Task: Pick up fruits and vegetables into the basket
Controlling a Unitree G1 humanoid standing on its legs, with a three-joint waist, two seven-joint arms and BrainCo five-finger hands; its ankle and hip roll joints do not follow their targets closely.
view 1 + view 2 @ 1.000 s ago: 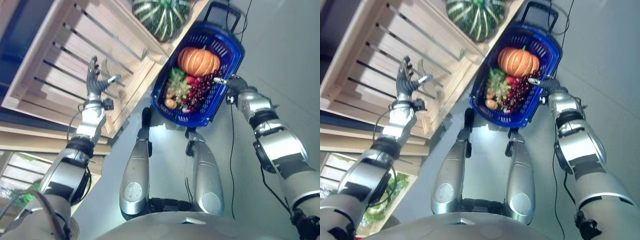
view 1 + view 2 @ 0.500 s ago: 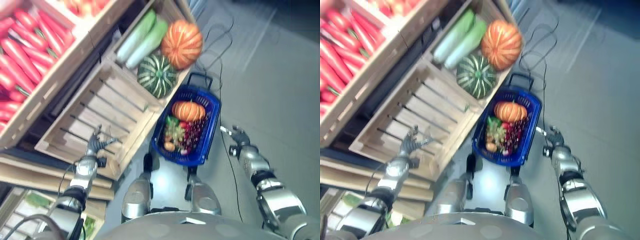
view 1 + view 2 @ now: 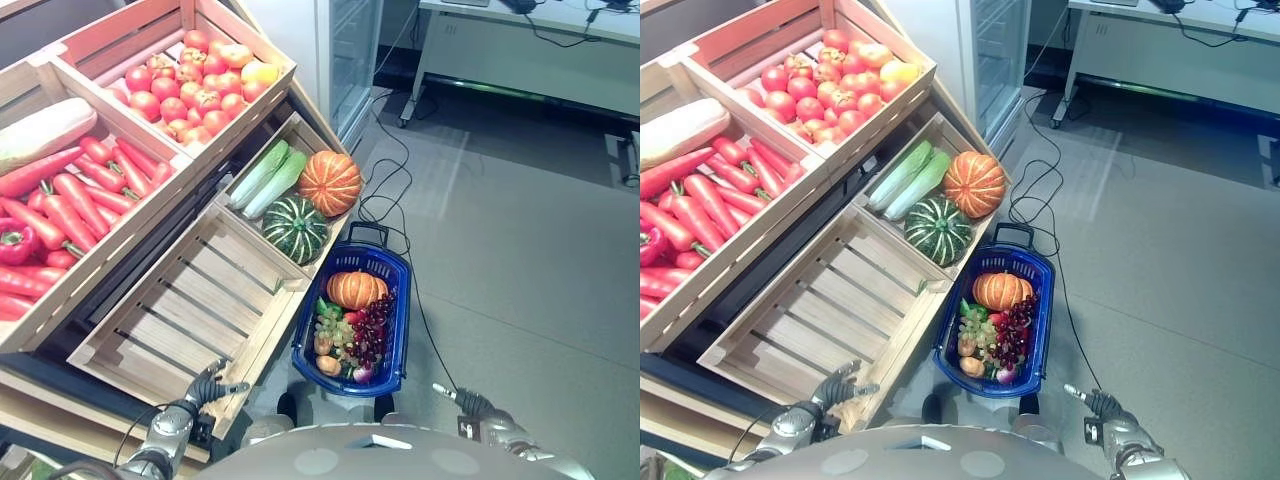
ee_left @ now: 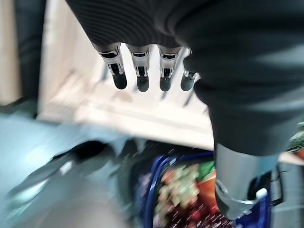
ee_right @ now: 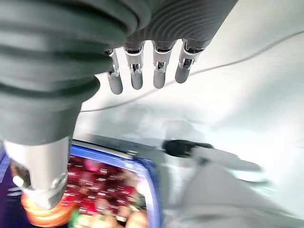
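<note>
Wooden crates (image 3: pixel 190 300) over grey floor (image 3: pixel 520 250)

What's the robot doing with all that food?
It is collecting produce in a blue basket on the floor by the wooden crates. The basket already holds an orange pumpkin, grapes and a few smaller pieces. Right now both robot hands are open and hold nothing: the left robot hand by the empty crate, the right robot hand beside the basket.

- Grey floor (image 3: pixel 520 240), smooth, faintly glossy under soft light.
- White table (image 3: pixel 520 50) on thin legs at the far wall.
- Glass-fronted cabinet (image 3: pixel 350 50) beside it.
</note>
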